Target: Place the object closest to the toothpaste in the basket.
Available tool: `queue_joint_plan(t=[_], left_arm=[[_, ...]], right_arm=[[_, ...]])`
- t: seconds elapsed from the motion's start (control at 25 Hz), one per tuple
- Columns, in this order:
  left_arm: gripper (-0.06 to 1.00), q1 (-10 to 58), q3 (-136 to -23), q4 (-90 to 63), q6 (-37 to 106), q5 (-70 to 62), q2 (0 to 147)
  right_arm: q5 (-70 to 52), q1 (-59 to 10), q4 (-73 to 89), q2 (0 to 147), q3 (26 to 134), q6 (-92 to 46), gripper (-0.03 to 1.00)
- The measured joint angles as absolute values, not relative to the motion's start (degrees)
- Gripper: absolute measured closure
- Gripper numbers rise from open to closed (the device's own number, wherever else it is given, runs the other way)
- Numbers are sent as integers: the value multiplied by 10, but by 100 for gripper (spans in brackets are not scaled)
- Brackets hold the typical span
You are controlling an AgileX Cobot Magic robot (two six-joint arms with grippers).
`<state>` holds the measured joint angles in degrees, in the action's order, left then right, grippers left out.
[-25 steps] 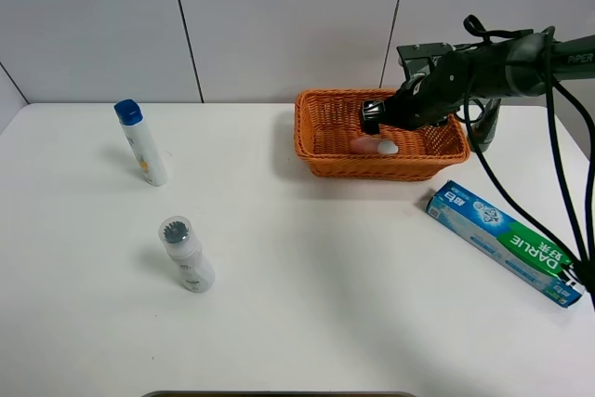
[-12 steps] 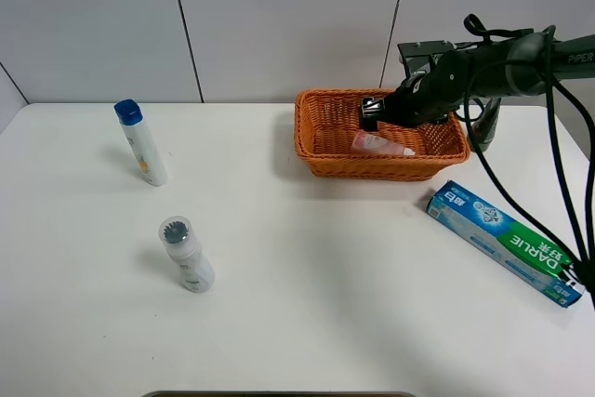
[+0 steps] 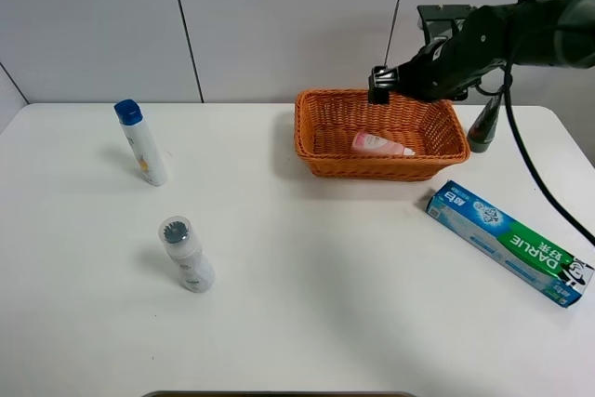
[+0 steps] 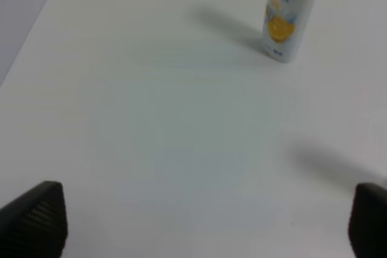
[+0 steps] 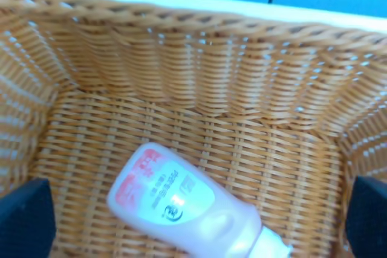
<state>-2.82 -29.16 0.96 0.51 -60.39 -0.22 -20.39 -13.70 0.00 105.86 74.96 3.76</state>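
Note:
A pink tube (image 3: pixel 379 145) lies on its side inside the orange wicker basket (image 3: pixel 316 151) at the back right of the table. The right wrist view shows the tube (image 5: pixel 181 209) on the basket's woven floor (image 5: pixel 199 77). My right gripper (image 3: pixel 379 84) hangs above the basket's back rim, open and empty (image 5: pixel 196 219), clear of the tube. The blue-green toothpaste box (image 3: pixel 507 242) lies on the table to the right, in front of the basket. My left gripper (image 4: pixel 208 219) is open over bare table and does not show in the exterior view.
A white bottle with a blue cap (image 3: pixel 141 142) stands at the back left; it also shows in the left wrist view (image 4: pixel 290 10). A white bottle with a grey cap (image 3: pixel 186 253) stands at the front left. A dark tube (image 3: pixel 482 129) is behind the basket's right end.
My right gripper has let go of the pink tube, which now lies in the basket. The gripper has risen and drawn back above the basket's rear rim.

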Motion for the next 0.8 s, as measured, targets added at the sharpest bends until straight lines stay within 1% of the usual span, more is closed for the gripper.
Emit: queue_joint_plan(t=[0.52, 0.8], left_arm=[[0, -28, -292, 10, 5, -604, -2], [0, -28, -292, 10, 5, -604, -2]], right_arm=[[-339, -137, -52, 847, 750, 38, -2], [-474, -137, -54, 746, 750, 38, -2]])
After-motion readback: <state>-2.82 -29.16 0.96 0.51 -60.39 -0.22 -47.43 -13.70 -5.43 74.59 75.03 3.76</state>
